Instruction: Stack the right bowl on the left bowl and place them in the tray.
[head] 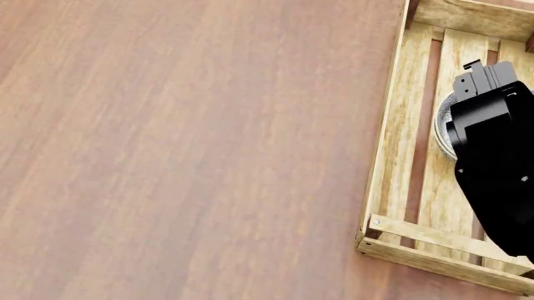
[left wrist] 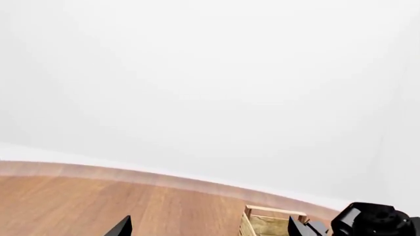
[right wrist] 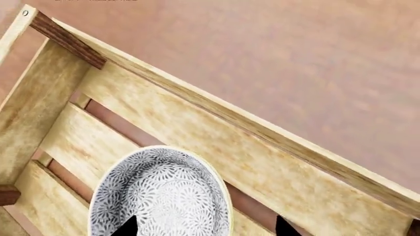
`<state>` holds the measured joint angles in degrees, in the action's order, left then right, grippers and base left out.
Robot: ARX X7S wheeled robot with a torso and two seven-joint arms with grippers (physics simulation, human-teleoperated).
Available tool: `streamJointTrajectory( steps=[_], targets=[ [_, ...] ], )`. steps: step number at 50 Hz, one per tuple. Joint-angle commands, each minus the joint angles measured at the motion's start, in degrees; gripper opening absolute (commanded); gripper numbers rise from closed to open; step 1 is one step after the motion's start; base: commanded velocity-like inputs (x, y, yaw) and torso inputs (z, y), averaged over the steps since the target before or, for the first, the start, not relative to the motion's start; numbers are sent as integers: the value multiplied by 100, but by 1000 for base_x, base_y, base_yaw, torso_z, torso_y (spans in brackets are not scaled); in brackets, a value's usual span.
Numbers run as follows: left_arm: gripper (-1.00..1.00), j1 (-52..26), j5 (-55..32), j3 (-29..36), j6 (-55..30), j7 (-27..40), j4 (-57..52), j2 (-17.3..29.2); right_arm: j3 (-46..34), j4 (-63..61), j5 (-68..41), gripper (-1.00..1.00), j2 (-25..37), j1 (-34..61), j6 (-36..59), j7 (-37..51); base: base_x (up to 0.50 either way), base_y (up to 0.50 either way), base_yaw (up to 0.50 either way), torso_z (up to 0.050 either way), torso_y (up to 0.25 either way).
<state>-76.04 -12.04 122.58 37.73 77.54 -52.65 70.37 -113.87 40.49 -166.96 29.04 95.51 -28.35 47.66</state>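
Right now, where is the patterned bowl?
The bowl sits inside the wooden tray on its slats, at the head view's right, directly under the right pincer.

A bare white wall [left wrist: 210, 83] fills most of the view above a brown wooden desk [left wrist: 98, 206]. A pale wooden slatted tray [left wrist: 269, 221] sits near the desk's far edge, beside a black arm [left wrist: 374, 221].

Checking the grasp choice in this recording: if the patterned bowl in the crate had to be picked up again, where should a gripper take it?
Probably by the rim, from above. The bowl sits upright on the tray slats, its mouth open upward, and the plank sides block a sideways approach. The right gripper already hovers over it, one fingertip over the inside, one outside the rim.
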Motion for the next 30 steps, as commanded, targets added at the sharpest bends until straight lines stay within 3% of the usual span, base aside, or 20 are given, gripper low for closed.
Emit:
streamJointTrajectory(
  steps=[1, 16, 30],
  targets=[
    [100, 8, 9, -234, 154, -194, -23, -66, 49, -629, 365, 100, 74, 323, -324, 23, 0, 0, 0, 0, 0],
    [100, 32, 52, -283, -3, -214, -196, -84, -57, -2239, 1052, 100, 768, 922, -926, 156, 0, 0, 0, 0, 0],
    [100, 112, 93, -323, -185, -203, -276, -306, -758, -4684, 2856, 100, 1606, 1639, -2009, 694, 0, 0, 0, 0, 0]
  ],
)
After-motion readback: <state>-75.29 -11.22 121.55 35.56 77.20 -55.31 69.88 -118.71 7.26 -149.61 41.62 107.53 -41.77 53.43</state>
